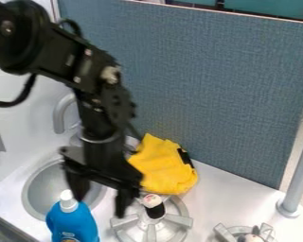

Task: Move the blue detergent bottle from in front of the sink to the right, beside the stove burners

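Detergent bottle [73,223], blue, is seen beside the released, empty tool [100,202]; judged stiff, slippery, heavy if full, best grasped by its white cap [68,202].

On the counter [220,191], the sink [26,196] lay left, the faucet [59,114] behind it, the bottle [73,222] before it. Right of these, a container [155,210] stood on one burner [180,220], before the cloth [164,168]. Another burner [222,232] lay farther right, the partition [211,85] behind.
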Controlling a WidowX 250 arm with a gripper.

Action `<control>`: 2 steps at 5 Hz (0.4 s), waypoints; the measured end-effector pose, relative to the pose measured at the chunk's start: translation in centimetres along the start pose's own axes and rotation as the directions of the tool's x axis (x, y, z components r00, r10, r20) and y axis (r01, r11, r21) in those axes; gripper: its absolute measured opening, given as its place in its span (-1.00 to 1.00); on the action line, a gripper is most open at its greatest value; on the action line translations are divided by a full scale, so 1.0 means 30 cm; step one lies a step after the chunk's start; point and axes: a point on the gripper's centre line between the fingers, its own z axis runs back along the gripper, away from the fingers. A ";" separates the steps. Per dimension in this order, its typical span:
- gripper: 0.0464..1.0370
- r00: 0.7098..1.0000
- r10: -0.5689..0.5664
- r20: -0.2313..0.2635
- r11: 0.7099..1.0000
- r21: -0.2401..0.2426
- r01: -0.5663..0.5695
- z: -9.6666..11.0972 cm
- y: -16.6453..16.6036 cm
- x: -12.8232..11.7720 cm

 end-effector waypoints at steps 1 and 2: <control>0.93 0.995 0.035 -0.093 0.998 0.053 -0.030 -0.015 0.092 -0.013; 0.93 0.989 0.038 -0.143 0.998 0.064 -0.029 -0.067 0.144 0.002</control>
